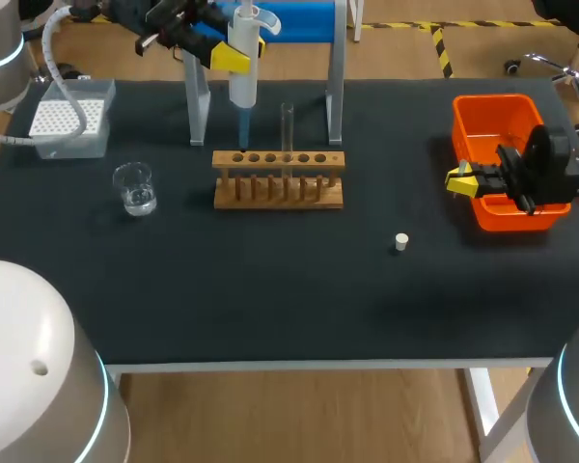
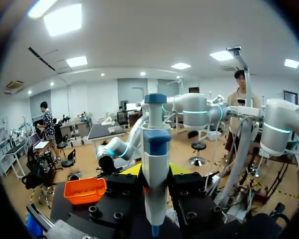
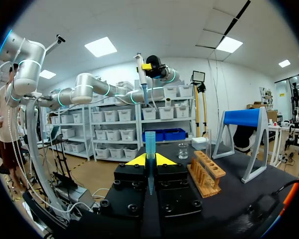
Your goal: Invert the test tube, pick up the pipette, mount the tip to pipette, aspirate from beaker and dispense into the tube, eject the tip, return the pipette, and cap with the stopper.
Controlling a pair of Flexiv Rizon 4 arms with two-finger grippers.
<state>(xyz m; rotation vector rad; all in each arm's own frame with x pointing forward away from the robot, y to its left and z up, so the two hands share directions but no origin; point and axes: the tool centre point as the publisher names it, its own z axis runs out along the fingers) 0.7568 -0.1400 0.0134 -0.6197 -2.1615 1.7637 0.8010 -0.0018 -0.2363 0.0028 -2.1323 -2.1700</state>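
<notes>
1. While your left gripper (image 1: 231,58) held the pipette (image 1: 243,79) tight, the pipette stood straight up, nose down, above the wooden rack (image 1: 278,183).
2. Your right gripper (image 3: 149,159) pinched the blue tip (image 3: 149,140), wide end up.
3. That tip was well to the right of the pipette, by the orange bin (image 1: 484,108). I think your left arm should bring the pipette across.

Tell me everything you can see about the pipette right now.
The pipette is a slim, plastic-looking tool: white body, blue collar and blue plunger knob on top, narrowing to a thin blue shaft below. It hangs upright in the air above the table; in the head view it lines up with the left end of the wooden rack. The left gripper is shut on its body, yellow-tipped fingers on either side. Nothing else touches it.
</notes>
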